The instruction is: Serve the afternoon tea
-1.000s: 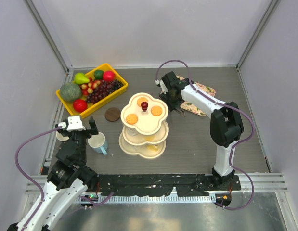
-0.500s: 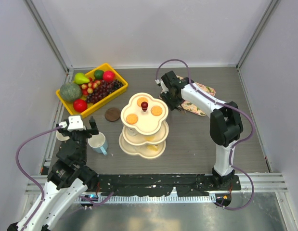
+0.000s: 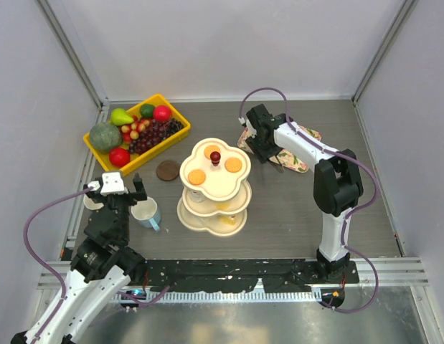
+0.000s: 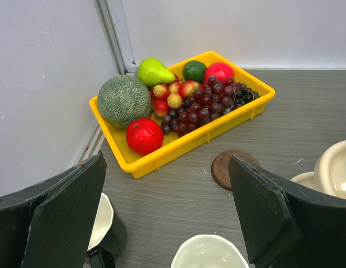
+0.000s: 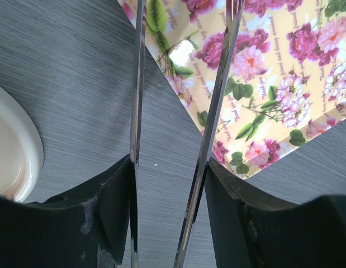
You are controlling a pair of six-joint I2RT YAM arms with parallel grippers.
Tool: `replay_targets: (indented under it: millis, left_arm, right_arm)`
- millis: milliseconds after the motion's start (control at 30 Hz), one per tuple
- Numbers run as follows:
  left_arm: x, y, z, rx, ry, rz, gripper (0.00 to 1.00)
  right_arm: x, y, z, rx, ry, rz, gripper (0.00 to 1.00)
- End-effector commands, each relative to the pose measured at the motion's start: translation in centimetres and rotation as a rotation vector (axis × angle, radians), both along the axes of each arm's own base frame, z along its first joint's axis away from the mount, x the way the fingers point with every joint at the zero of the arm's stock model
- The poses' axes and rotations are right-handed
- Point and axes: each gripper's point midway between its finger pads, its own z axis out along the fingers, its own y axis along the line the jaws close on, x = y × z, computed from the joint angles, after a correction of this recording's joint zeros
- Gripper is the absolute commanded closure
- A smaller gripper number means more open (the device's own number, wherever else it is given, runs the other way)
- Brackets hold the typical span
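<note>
From above, the tongs are hard to make out under the right gripper. The wrist view shows them clearly: the jaws are clamped on two thin metal blades of the tongs. The dark mug is mostly hidden beneath the left gripper, and the pale blue mug is cut off at the bottom edge of the left wrist view. The lower tiers of the stand are largely covered by the top one, so what they carry is unclear.

Since a second ago the right wrist has shifted slightly right, uncovering the left corner of the floral tray. The left arm has not moved, and its jaws are wide apart.

The stand is at the middle of the counter, upright, with its red knob pointing up among orange biscuits. The tongs' long axis runs away from the jaws, over the tray's edge. The yellow bin is at far left.
</note>
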Motion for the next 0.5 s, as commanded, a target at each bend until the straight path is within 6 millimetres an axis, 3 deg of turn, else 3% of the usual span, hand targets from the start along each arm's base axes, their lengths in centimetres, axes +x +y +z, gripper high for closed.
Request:
replay_targets:
  millis: [0, 233, 467]
  left_arm:
    - [0.1, -0.1, 1.0, -0.023, -0.037, -0.004, 0.01]
    - [0.1, -0.1, 1.0, -0.024, -0.037, -0.003, 0.01]
    - [0.0, 0.0, 0.9, -0.023, -0.037, 0.001, 0.01]
  right_arm:
    - [0.7, 0.8, 1.8, 0.048, -0.052, 0.014, 0.44]
    - [0.6, 1.5, 1.4, 0.063, -0.037, 0.04, 0.41]
    - [1.0, 0.4, 1.3, 0.002, -0.056, 0.006, 0.46]
